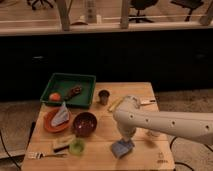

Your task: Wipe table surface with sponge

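The gripper point(125, 141) hung low in the frame, right of centre, clenched on the sponge point(121, 148) — the blue-grey pad lay against the table surface point(100, 150) near its lower edge, right of the dark bowl point(84, 123).

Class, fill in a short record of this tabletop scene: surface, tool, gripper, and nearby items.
Surface: light wooden plank table surface
Tool: small blue-grey rectangular sponge, lying near the table's front edge
Gripper: two-finger gripper, shut on the sponge, above the front edge
Left of sponge: dark round bowl, small green cup
Back left: green rectangular tray
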`<state>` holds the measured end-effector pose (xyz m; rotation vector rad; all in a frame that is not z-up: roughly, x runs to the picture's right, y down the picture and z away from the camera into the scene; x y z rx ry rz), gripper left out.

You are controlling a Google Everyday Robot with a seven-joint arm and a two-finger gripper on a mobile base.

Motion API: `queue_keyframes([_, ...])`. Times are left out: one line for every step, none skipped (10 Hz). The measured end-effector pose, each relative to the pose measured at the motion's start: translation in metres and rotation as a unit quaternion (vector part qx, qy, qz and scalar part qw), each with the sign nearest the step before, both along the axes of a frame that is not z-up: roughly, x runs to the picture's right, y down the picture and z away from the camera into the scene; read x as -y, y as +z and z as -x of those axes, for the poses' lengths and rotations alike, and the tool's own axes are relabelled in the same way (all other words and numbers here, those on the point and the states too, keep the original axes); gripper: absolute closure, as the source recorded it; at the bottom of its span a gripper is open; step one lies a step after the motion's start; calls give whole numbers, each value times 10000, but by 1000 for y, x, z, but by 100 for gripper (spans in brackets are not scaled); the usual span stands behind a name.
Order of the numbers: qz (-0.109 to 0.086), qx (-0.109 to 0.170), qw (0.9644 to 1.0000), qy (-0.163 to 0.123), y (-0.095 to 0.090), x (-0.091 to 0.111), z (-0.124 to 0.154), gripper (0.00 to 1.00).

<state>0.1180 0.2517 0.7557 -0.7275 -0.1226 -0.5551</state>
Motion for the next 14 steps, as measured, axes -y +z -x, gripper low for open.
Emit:
queue_keyframes([-90,-157,9998,31,14,16,-7,100])
queue_keyframes([-137,-227,9996,50,24,25,-10,100])
queue_keyframes([-193,-256,9995,71,35,35,-7,100])
queue_keyframes([-228,-216,9995,68,43,42,0,100])
queue_keyframes([-253,-124,9996,53,47,45,13,100])
queue_keyframes([-283,26,9996,62,48,45,29,100])
queue_keyframes([-290,184,9994,49,48,45,43,100])
queue_keyframes([-252,473,9986,20,43,40,62,100])
queue_keyframes([-191,632,9978,-9,36,31,69,100])
queue_keyframes([-154,775,9969,-15,29,24,74,100])
queue_keyframes([-77,870,9962,-51,17,11,72,100])
queue_keyframes([-13,932,9956,-88,5,-1,68,100])
queue_keyframes([24,921,9957,-113,-2,-7,59,100])
queue_keyframes([44,835,9964,-118,-8,-11,44,100])
